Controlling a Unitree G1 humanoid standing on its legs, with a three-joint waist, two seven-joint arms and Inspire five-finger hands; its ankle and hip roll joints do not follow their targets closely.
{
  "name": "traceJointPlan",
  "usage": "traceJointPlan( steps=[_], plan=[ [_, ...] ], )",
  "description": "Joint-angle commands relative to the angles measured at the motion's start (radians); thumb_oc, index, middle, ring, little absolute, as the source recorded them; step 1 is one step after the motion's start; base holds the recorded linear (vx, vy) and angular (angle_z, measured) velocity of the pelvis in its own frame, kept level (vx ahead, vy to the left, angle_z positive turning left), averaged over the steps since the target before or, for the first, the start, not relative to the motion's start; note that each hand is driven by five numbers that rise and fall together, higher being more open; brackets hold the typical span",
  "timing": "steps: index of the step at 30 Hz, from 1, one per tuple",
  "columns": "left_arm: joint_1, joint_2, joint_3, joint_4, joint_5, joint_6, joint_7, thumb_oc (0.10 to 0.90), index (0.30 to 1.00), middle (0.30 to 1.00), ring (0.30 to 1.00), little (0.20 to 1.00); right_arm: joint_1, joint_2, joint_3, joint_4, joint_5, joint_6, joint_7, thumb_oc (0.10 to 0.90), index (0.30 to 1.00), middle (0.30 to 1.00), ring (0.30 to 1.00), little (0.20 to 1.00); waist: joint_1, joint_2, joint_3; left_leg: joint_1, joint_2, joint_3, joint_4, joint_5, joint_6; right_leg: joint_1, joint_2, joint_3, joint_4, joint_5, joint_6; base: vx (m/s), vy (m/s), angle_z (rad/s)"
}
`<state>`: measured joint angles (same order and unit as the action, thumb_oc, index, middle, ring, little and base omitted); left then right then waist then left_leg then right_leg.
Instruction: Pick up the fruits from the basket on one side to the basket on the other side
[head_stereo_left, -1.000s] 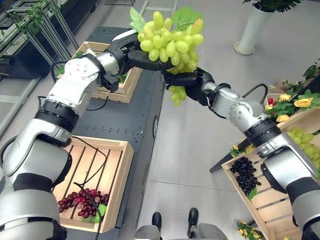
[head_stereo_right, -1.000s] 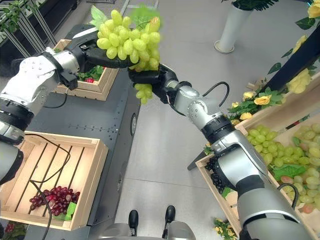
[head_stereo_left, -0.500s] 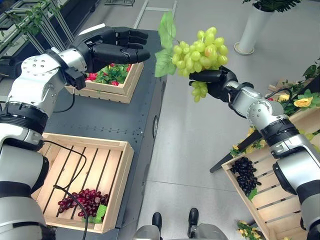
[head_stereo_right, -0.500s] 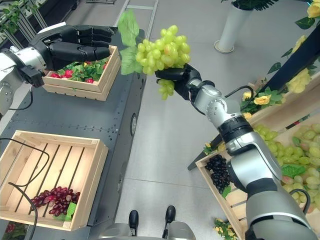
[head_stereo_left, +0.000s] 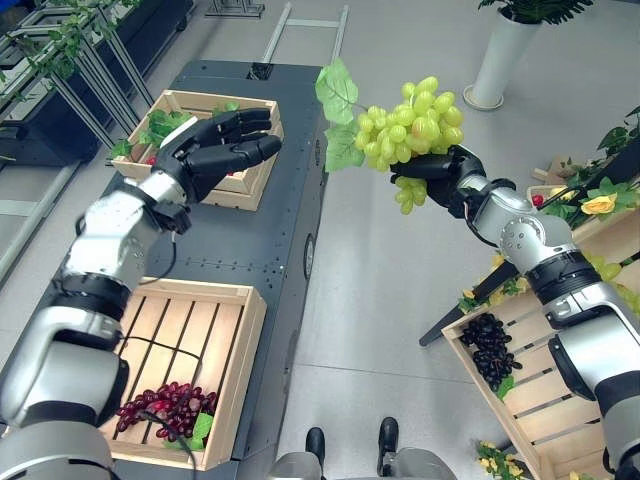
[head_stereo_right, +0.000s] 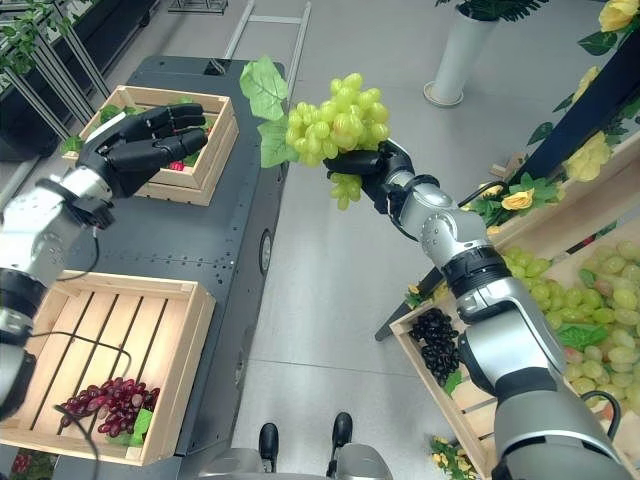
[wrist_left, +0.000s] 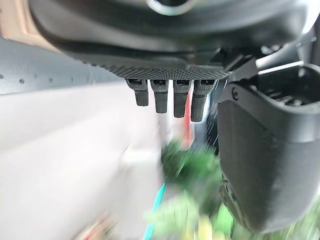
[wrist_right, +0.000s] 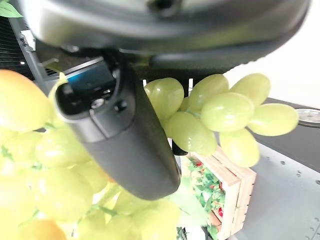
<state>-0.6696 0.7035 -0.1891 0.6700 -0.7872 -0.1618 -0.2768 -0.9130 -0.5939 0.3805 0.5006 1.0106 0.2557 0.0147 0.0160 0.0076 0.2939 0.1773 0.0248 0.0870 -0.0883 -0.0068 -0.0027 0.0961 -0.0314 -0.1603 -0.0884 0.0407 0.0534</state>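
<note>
Now my right hand (head_stereo_left: 445, 172) grips the green grape bunch (head_stereo_left: 405, 128) in mid-air, over the floor between the two sides.

My fingers curl round the cluster's berries, away from its leafy stem end; my left hand (head_stereo_left: 215, 148) hangs open and empty above the far crate (head_stereo_left: 262, 176) at the dark table's (head_stereo_left: 250, 245) far edge. I judge the bunch light but floppy, its berries smooth and liable to swing, so a hold round them suits best.

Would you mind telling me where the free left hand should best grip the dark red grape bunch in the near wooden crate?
Probably from above, round the middle of the dark red grape bunch: it lies flat on the near wooden crate's slats, in the corner. The left hand is open.
</note>
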Motion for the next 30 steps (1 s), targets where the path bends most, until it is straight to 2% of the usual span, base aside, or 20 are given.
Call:
traceJointPlan(
  steps=[1, 2, 5, 9, 13, 15, 20, 26, 30],
  plan=[
    [0.156, -0.055, -0.011, -0.023, 0.116, -0.152, 0.119, 0.800, 0.900, 0.900, 0.900, 0.900, 0.090, -0.037, -0.089, -0.110, -0.047, -0.117, 0.031, 0.400, 0.300, 0.300, 0.300, 0.300, -0.006, -0.029, -0.267, -0.045, -0.061, -0.015, 0.001, -0.042, 0.020, 0.010, 0.026, 0.045, 0.001, -0.033, -0.020, 0.01, 0.030, -0.10],
    [0.167, -0.061, -0.010, -0.028, 0.126, -0.156, 0.126, 0.800, 0.900, 0.900, 0.900, 0.900, 0.099, -0.037, -0.092, -0.121, -0.050, -0.116, 0.031, 0.400, 0.300, 0.300, 0.300, 0.300, -0.007, -0.030, -0.267, -0.044, -0.061, -0.014, 0.001, -0.043, 0.020, 0.010, 0.026, 0.048, 0.001, -0.033, -0.020, 0.01, 0.053, -0.10],
    [0.283, -0.146, -0.007, -0.078, 0.230, -0.192, 0.209, 0.800, 0.900, 0.900, 0.900, 0.900, 0.227, -0.032, -0.149, -0.270, -0.090, -0.087, 0.068, 0.400, 0.300, 0.300, 0.300, 0.300, -0.033, -0.042, -0.258, -0.039, -0.059, 0.009, 0.001, -0.050, 0.026, 0.003, 0.031, 0.078, 0.001, -0.025, -0.017, 0.01, 0.057, -0.12],
    [0.327, -0.193, -0.022, -0.077, 0.326, -0.216, 0.277, 0.800, 0.900, 0.900, 0.900, 0.900, 0.319, -0.034, -0.184, -0.378, -0.117, -0.068, 0.112, 0.400, 0.300, 0.300, 0.300, 0.300, -0.063, -0.053, -0.248, -0.033, -0.056, 0.040, 0.001, -0.054, 0.031, -0.003, 0.033, 0.104, 0.001, -0.013, -0.011, 0.01, 0.063, -0.18],
    [0.341, -0.215, -0.026, -0.071, 0.338, -0.222, 0.285, 0.800, 0.900, 0.900, 0.900, 0.900, 0.376, -0.047, -0.212, -0.428, -0.126, -0.066, 0.147, 0.400, 0.300, 0.300, 0.300, 0.300, -0.084, -0.058, -0.242, -0.028, -0.055, 0.064, 0.001, -0.058, 0.033, -0.008, 0.035, 0.123, 0.001, -0.005, -0.007, 0.01, 0.062, -0.26],
    [0.351, -0.239, -0.034, -0.054, 0.359, -0.233, 0.314, 0.800, 0.900, 0.900, 0.900, 0.900, 0.438, -0.068, -0.245, -0.498, -0.128, -0.059, 0.180, 0.400, 0.300, 0.300, 0.300, 0.300, -0.116, -0.061, -0.230, -0.024, -0.054, 0.096, 0.001, -0.064, 0.035, -0.017, 0.038, 0.151, 0.001, 0.005, -0.001, 0.00, 0.098, -0.41],
    [0.360, -0.259, -0.040, -0.031, 0.370, -0.242, 0.319, 0.800, 0.900, 0.900, 0.900, 0.900, 0.491, -0.102, -0.282, -0.559, -0.129, -0.055, 0.214, 0.400, 0.300, 0.300, 0.300, 0.300, -0.146, -0.063, -0.221, -0.022, -0.053, 0.123, 0.001, -0.071, 0.039, -0.029, 0.045, 0.182, 0.001, 0.014, 0.003, -0.01, 0.062, -0.32],
    [0.394, -0.268, -0.033, -0.004, 0.386, -0.243, 0.328, 0.800, 0.900, 0.900, 0.900, 0.900, 0.636, -0.186, -0.390, -0.724, -0.109, -0.008, 0.334, 0.400, 0.300, 0.300, 0.300, 0.300, -0.209, -0.065, -0.215, -0.018, -0.049, 0.172, 0.001, -0.078, 0.044, -0.049, 0.060, 0.243, 0.001, 0.027, 0.010, 0.00, 0.065, -0.23],
    [0.398, -0.270, -0.037, 0.010, 0.395, -0.237, 0.335, 0.800, 0.900, 0.900, 0.900, 0.900, 0.697, -0.214, -0.443, -0.784, -0.099, -0.011, 0.371, 0.400, 0.300, 0.300, 0.300, 0.300, -0.235, -0.066, -0.213, -0.021, -0.048, 0.192, 0.001, -0.079, 0.045, -0.060, 0.067, 0.267, 0.001, 0.034, 0.013, -0.01, 0.048, -0.24]
  ],
)
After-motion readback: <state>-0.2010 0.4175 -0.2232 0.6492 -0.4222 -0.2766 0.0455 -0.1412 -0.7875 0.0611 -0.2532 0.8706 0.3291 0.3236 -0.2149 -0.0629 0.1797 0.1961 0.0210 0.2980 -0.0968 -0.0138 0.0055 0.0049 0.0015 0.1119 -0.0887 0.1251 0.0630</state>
